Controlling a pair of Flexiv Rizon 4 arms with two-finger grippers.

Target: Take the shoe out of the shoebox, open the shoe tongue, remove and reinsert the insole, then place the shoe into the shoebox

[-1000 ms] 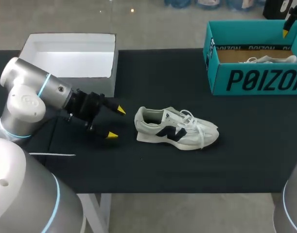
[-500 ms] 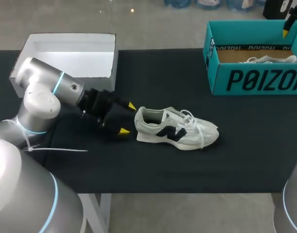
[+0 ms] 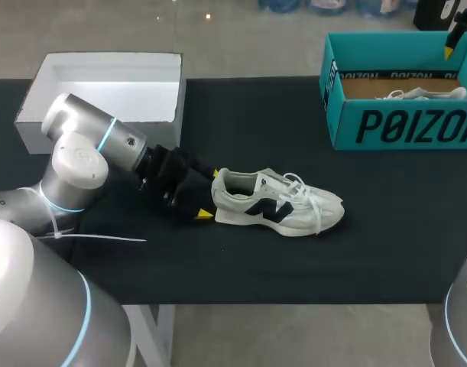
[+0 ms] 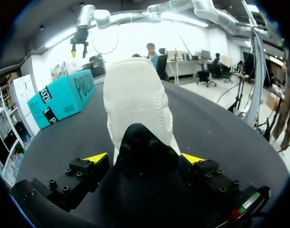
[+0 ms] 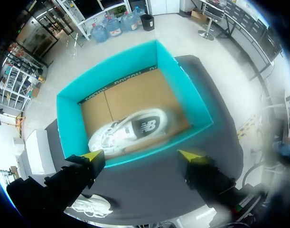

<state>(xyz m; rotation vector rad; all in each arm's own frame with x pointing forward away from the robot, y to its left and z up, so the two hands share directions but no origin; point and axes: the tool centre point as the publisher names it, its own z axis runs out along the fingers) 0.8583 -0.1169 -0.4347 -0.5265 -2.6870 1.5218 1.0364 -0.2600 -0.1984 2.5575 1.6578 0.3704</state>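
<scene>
A white sneaker with a dark logo (image 3: 279,202) lies on its sole on the black table, toe to the right. My left gripper (image 3: 209,194) is at its heel, open, one yellow tip on each side. In the left wrist view the sneaker's heel (image 4: 135,95) stands between the fingers of the left gripper (image 4: 144,158). The teal shoebox (image 3: 401,126) sits at the back right with a second white sneaker (image 3: 424,94) inside. My right gripper (image 3: 453,46) hangs open high above that shoebox (image 5: 69,128), looking down on the sneaker inside (image 5: 126,130).
A white open box (image 3: 111,84) stands at the back left of the table, behind my left arm. Bare black tabletop lies in front of the sneaker and between it and the teal shoebox.
My left arm has moved right across the table, bringing its open fingers from well clear of the sneaker to either side of its heel. The right arm has not moved.
</scene>
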